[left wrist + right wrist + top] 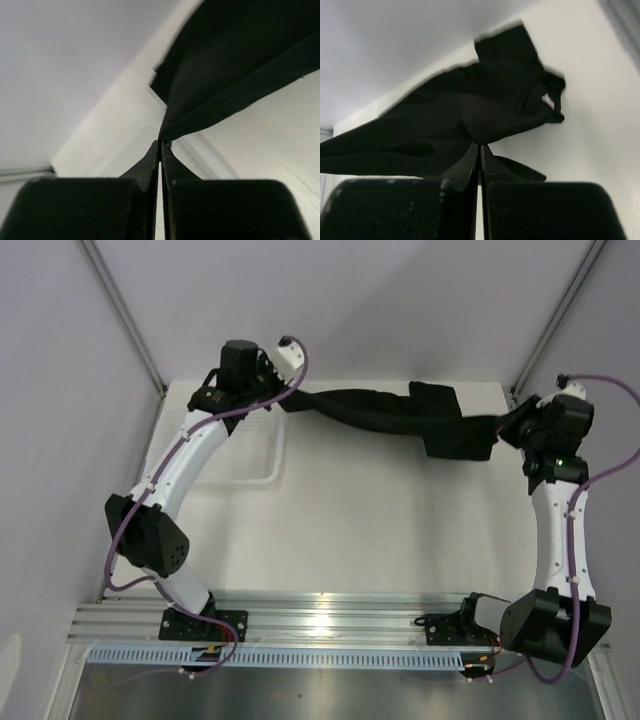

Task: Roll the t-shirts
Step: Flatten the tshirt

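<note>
One black t-shirt (400, 415) hangs stretched between my two grippers at the far edge of the table, bunched and twisted, with a flap hanging at its right part. My left gripper (283, 400) is shut on the shirt's left end; in the left wrist view the fingertips (160, 145) pinch a corner of the cloth (235, 65). My right gripper (505, 427) is shut on the shirt's right end; in the right wrist view its tips (480, 146) clamp the fabric (470, 110). No neck label shows.
A white mesh basket (240, 455) sits on the table at the far left, under my left arm. Grey walls and slanted frame posts stand close behind the table. The aluminium rail (330, 615) with both arm bases runs along the near edge.
</note>
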